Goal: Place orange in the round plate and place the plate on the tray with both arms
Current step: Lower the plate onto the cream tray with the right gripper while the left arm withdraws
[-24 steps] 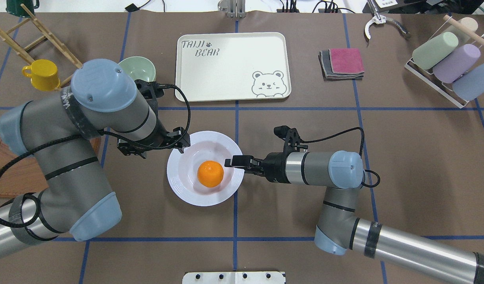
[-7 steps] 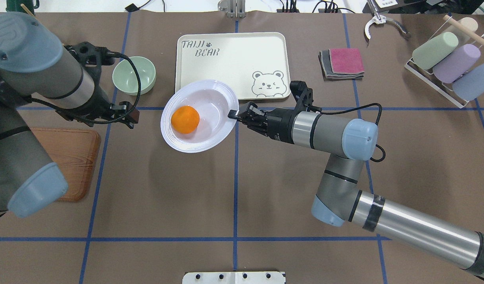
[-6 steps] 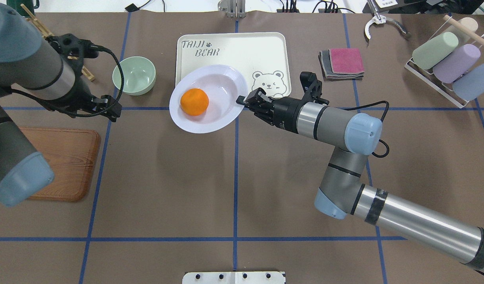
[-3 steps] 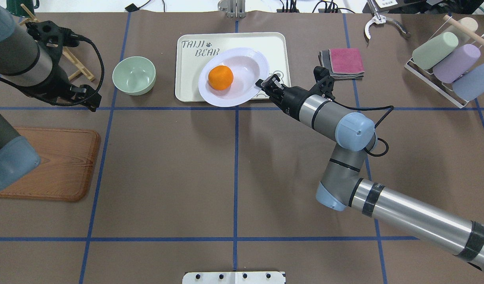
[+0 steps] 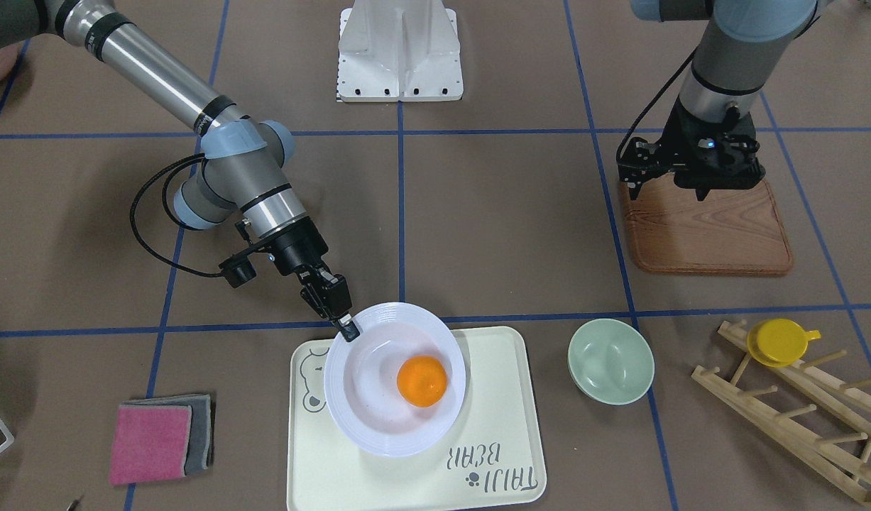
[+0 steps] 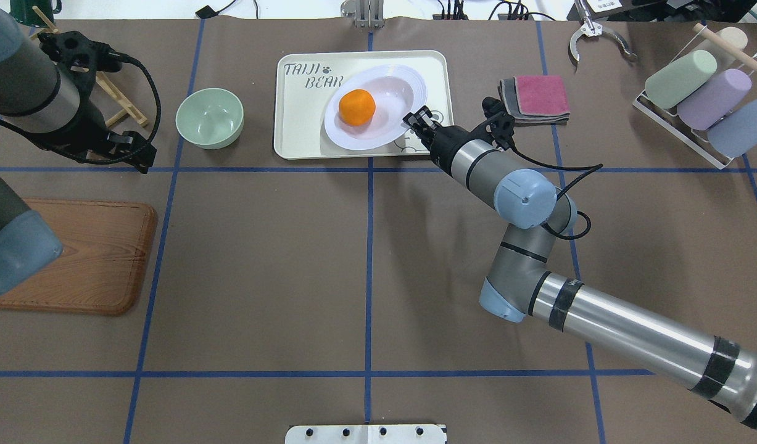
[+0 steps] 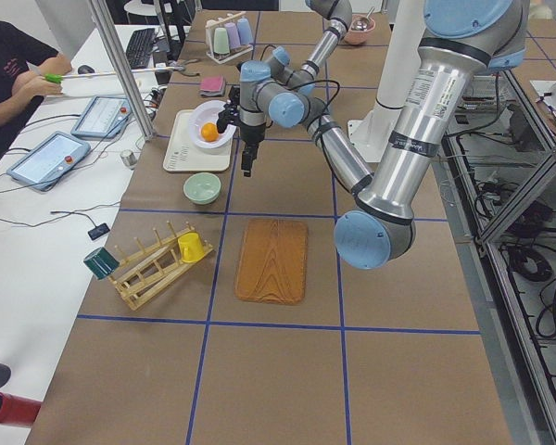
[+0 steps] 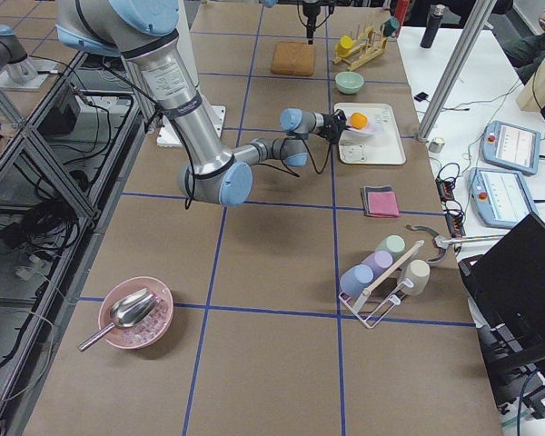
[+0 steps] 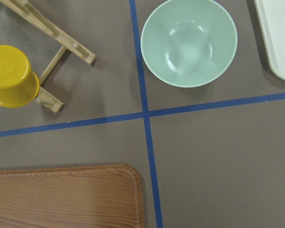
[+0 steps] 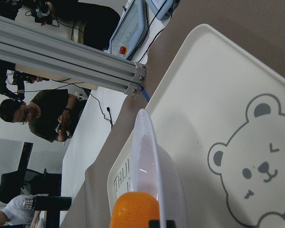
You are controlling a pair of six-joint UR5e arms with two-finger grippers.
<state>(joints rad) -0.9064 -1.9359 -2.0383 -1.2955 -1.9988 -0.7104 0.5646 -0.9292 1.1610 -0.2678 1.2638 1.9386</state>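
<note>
The white round plate [image 6: 387, 126] hangs slightly tilted over the cream tray [image 6: 304, 132], partly covering the bear drawing. I cannot tell whether it touches the tray. The orange [image 6: 356, 107] lies in the plate's deep centre. My right gripper [image 6: 411, 119] is shut on the plate's near-right rim; in the front-facing view the right gripper [image 5: 346, 328] pinches the rim beside the orange [image 5: 422, 381]. My left gripper [image 5: 698, 186] hovers far off over the wooden board, open and holding nothing.
A pale-green bowl [image 6: 210, 118] stands left of the tray. The brown wooden board [image 6: 76, 256] lies at the near left. A wooden rack with a yellow cup [image 5: 779, 341] is behind it. Folded cloths [image 6: 535, 98] and a rack of cups [image 6: 699, 98] sit to the right.
My right gripper has carried the plate with the orange from mid-table forward over the tray. The left arm has drawn back to the left, away from the plate.
</note>
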